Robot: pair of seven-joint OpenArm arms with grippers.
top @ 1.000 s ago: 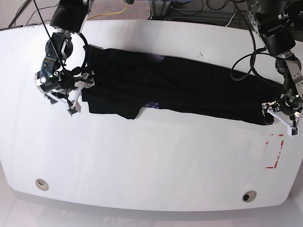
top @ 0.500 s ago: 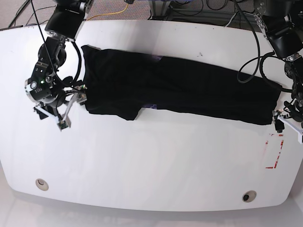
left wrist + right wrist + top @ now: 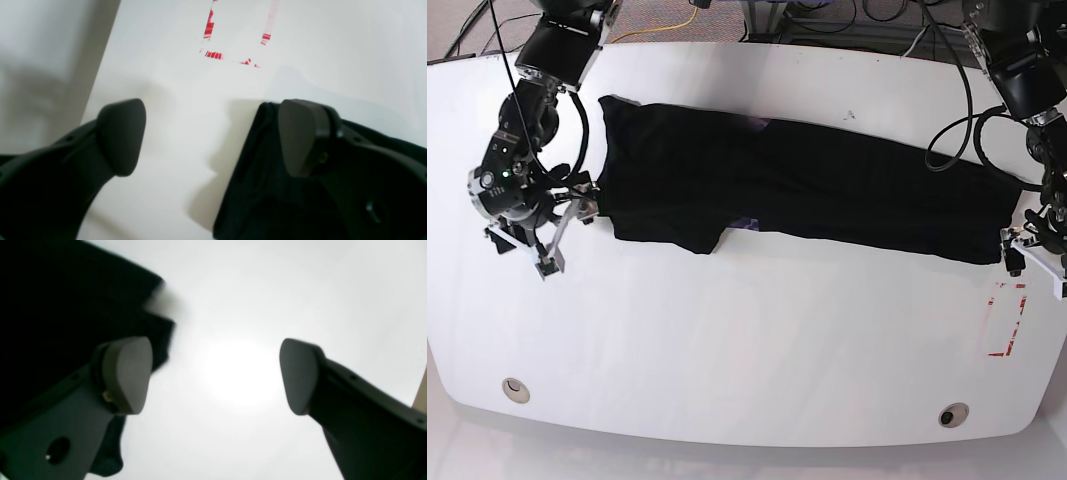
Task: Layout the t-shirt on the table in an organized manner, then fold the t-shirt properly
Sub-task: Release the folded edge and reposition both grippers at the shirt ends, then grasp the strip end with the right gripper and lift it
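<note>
The white surface (image 3: 727, 340) carries a black shirt (image 3: 807, 185) stretched between both end effectors. The left end effector (image 3: 213, 136) and right end effector (image 3: 213, 373) are each released, cloth under one finger.

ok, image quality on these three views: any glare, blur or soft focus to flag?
Right wrist: blown-out glare patch on the table between the open fingers; t-shirt edge smeared by blur. Left wrist: near fingers soft; the red outline mark looks broken and slightly blurred; the t-shirt casts a soft shadow. Base: sharpest, glossy sheen on the tabletop, t-shirt folds lost in black.
</note>
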